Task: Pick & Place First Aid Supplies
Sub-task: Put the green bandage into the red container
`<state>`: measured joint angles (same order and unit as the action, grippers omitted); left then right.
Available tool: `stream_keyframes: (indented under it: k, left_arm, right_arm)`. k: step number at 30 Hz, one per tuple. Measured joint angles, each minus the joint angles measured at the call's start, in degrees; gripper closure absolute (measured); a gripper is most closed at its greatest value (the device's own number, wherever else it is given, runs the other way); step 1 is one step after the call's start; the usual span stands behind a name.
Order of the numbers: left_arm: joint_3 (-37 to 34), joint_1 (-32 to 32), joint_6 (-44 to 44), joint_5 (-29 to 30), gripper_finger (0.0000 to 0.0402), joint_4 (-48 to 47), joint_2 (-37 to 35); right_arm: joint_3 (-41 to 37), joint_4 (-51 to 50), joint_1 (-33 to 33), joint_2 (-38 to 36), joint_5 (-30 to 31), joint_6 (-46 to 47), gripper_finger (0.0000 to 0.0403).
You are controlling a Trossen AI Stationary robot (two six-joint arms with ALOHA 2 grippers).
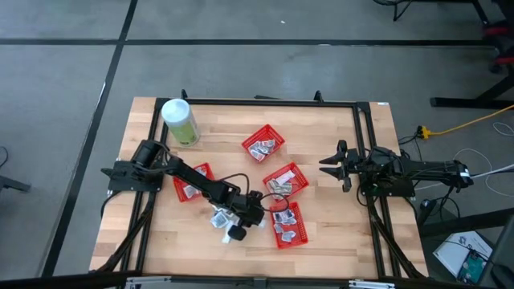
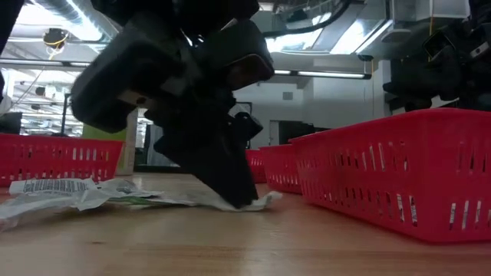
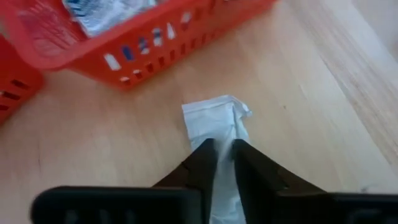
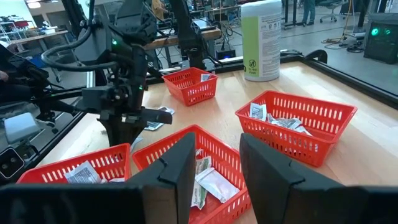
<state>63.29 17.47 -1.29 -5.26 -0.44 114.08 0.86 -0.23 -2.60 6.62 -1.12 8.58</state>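
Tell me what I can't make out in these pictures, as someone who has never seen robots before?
- White packet, left wrist view: its near end is hidden behind the left tool, so whether it is gripped is unclear.
- Loose packets, high view: too small to read; the arm partly covers them.
- Basket, low view: its wall hides the contents.
- Canister, right wrist view: print too small to read.

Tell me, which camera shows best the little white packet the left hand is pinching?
The left wrist view: the white packet fills the middle, with the left hand closing on its edge. The low view shows it edge-on under the hand. The high view shows only a small white speck. The right wrist view hides it.
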Motion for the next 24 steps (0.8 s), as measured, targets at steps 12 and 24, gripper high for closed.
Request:
stream_keyframes:
  k: [12, 24]
  left_arm:
    - [0.0, -0.1, -4.3, 7.3, 0.0398, 1.0, 0.1]
    - [-0.2, -2.7, -5.9, 7.8, 0.0399, 1.1, -2.2]
  right_arm:
    - [0.0, 0.0, 0.0, 0.0, 0.0, 0.0, 0.0276]
    - [0.0, 0.0, 0.0, 0.0, 0.0, 0.0, 0.0276]
